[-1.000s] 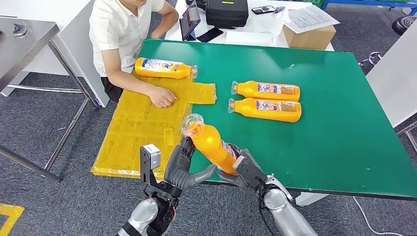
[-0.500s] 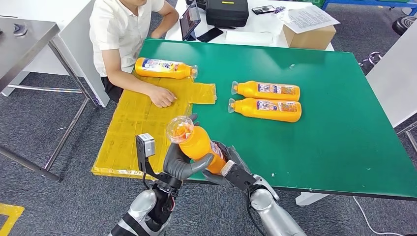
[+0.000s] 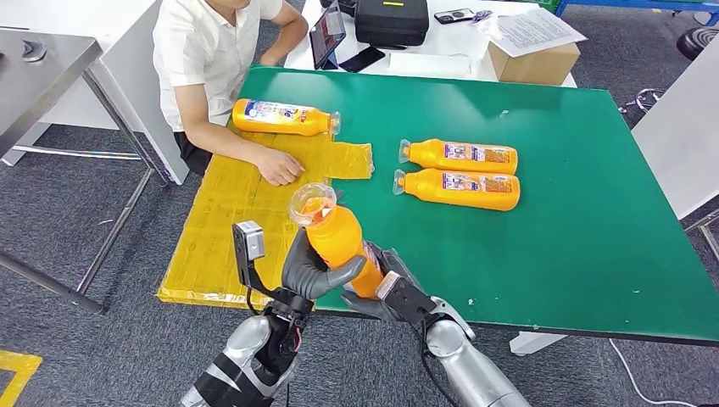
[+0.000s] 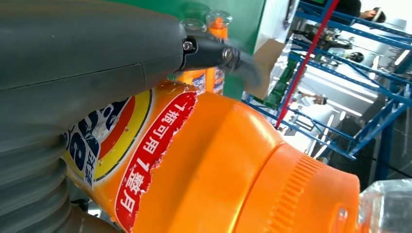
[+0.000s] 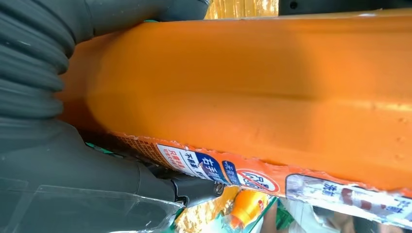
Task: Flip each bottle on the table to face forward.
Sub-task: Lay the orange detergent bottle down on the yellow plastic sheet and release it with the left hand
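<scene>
- Currently mid-handover: held bottle (image 3: 339, 246) lifted clear of the counter (image 3: 593, 254), near its front edge, tilted with its clear cap (image 3: 312, 203) up and away from the robot.
- Left hand (image 3: 315, 273) wrapped round the upper body of that bottle, thumb across the front; fingers closed on it, seen close against the label (image 4: 136, 145) in the left wrist view.
- Right hand (image 3: 392, 290) cupping the base end from below and the side; fingers starting to open from the orange body (image 5: 252, 77).
- Probably a pass from the right hand to the left, with the printed label partly round the side rather than squarely facing up.
- Two more bottles (image 3: 462, 156) (image 3: 458, 188) lying side by side further out on the green counter, caps toward the yellow mat (image 3: 246, 212), labels upward.
- Another bottle (image 3: 284, 117) lying at the far end of the mat, just beside a seated person's arm (image 3: 246, 153).
- Next, likely: release with the right hand, then stand the bottle upright on the yellow mat with the left.
- Calls for a firm left grip as the right hand lets go, since a smooth rounded plastic body could slip while turning.
</scene>
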### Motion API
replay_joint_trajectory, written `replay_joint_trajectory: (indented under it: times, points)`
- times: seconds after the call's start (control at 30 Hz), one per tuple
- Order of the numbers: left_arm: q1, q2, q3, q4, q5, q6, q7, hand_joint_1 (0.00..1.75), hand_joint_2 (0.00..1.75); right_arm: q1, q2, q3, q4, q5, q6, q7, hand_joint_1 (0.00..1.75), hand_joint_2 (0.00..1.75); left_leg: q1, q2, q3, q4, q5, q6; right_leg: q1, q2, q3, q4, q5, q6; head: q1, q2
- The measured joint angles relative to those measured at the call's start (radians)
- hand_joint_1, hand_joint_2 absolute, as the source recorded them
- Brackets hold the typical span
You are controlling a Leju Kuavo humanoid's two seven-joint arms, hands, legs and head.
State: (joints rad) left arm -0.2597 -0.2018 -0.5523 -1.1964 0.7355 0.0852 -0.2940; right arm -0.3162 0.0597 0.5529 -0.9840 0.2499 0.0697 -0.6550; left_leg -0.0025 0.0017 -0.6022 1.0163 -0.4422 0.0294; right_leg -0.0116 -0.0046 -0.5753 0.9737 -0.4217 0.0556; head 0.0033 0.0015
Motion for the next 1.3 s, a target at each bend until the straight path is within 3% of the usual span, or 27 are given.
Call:
replay_joint_trajectory:
  times: [0.17, 0.4, 0.53, 0.63, 0.77, 0.83, 0.93, 1.0, 1.13, 1.17, 1.23, 1.3]
  points:
    - [0.013, 0.000, 0.006, -0.016, -0.013, -0.007, -0.015, 1.75, 1.75, -0.003, 0.003, 0.013, 0.001, -0.041, 0.075, 0.000, 0.40, 1.75, 0.000, 0.000, 0.000, 0.000, 0.000, 0.000, 0.000, 0.000, 0.000, 0.000, 0.000, 0.000, 0.000, 0.000]
    - [0.015, 0.000, 0.014, -0.020, -0.015, -0.008, -0.016, 1.75, 1.75, -0.003, 0.005, 0.022, 0.002, -0.047, 0.088, -0.001, 0.40, 1.75, 0.000, 0.000, 0.000, 0.000, 0.000, 0.000, 0.000, 0.000, 0.000, 0.000, 0.000, 0.000, 0.000, 0.000]
    - [0.015, 0.000, 0.016, -0.020, -0.015, -0.009, -0.016, 1.75, 1.75, -0.003, 0.006, 0.026, 0.002, -0.049, 0.089, -0.001, 0.01, 1.75, 0.000, 0.000, 0.000, 0.000, 0.000, 0.000, 0.000, 0.000, 0.000, 0.000, 0.000, 0.000, 0.000, 0.000]
    - [0.015, 0.000, 0.017, -0.020, -0.018, -0.011, -0.017, 1.75, 1.75, -0.002, 0.006, 0.027, 0.002, -0.068, 0.106, -0.009, 0.00, 1.75, 0.000, 0.000, 0.000, 0.000, 0.000, 0.000, 0.000, 0.000, 0.000, 0.000, 0.000, 0.000, 0.000, 0.000]
    - [0.015, 0.000, 0.020, -0.020, -0.030, -0.012, -0.017, 1.75, 1.75, 0.012, 0.012, 0.027, -0.017, -0.107, 0.134, -0.014, 0.00, 0.00, 0.000, 0.000, 0.000, 0.000, 0.000, 0.000, 0.000, 0.000, 0.000, 0.000, 0.000, 0.000, 0.000, 0.000]
    - [0.012, 0.000, 0.024, -0.016, -0.031, -0.011, -0.015, 1.75, 1.75, 0.019, 0.013, 0.027, -0.036, -0.108, 0.117, -0.006, 0.00, 0.00, 0.000, 0.000, 0.000, 0.000, 0.000, 0.000, 0.000, 0.000, 0.000, 0.000, 0.000, 0.000, 0.000, 0.000]
    - [-0.003, 0.001, 0.031, -0.010, -0.029, 0.004, -0.020, 1.75, 1.75, 0.052, 0.022, 0.023, -0.087, -0.093, -0.009, -0.016, 0.00, 0.00, 0.000, -0.001, 0.000, 0.000, 0.000, 0.000, 0.000, -0.001, 0.000, 0.000, 0.000, 0.000, 0.000, 0.000]
    - [-0.011, 0.007, 0.042, -0.011, -0.054, 0.055, -0.032, 1.75, 1.75, 0.101, 0.028, 0.017, -0.161, -0.084, -0.161, -0.029, 0.00, 0.00, 0.000, -0.001, 0.000, 0.000, 0.000, 0.000, 0.000, -0.001, 0.000, 0.000, 0.000, 0.000, 0.000, 0.000]
    - [-0.006, 0.057, 0.097, -0.022, -0.241, 0.220, -0.054, 1.75, 1.75, 0.258, 0.027, -0.042, -0.399, -0.042, -0.677, -0.046, 0.00, 0.00, 0.000, -0.001, -0.002, 0.000, 0.000, -0.001, 0.000, -0.002, -0.003, 0.000, -0.001, -0.001, -0.001, 0.000]
    - [-0.005, 0.073, 0.117, -0.025, -0.295, 0.234, -0.056, 1.75, 1.75, 0.295, 0.026, -0.078, -0.457, -0.031, -0.763, -0.047, 0.00, 0.00, 0.000, -0.003, -0.002, 0.000, 0.000, -0.001, 0.000, -0.003, -0.003, 0.000, -0.001, -0.001, 0.000, 0.000]
    - [-0.005, 0.098, 0.153, -0.028, -0.366, 0.240, -0.056, 1.75, 1.75, 0.354, 0.024, -0.159, -0.554, -0.012, -0.815, -0.047, 0.00, 0.00, 0.001, -0.004, -0.003, 0.000, 0.000, -0.001, 0.000, -0.005, -0.003, 0.000, -0.002, -0.001, 0.000, 0.000]
    - [-0.004, 0.112, 0.174, -0.029, -0.387, 0.241, -0.056, 1.75, 1.75, 0.390, 0.023, -0.213, -0.622, -0.005, -0.792, -0.047, 0.00, 0.00, 0.001, -0.003, -0.003, 0.000, 0.000, -0.001, 0.000, -0.004, -0.003, 0.000, -0.002, -0.002, 0.000, 0.000]
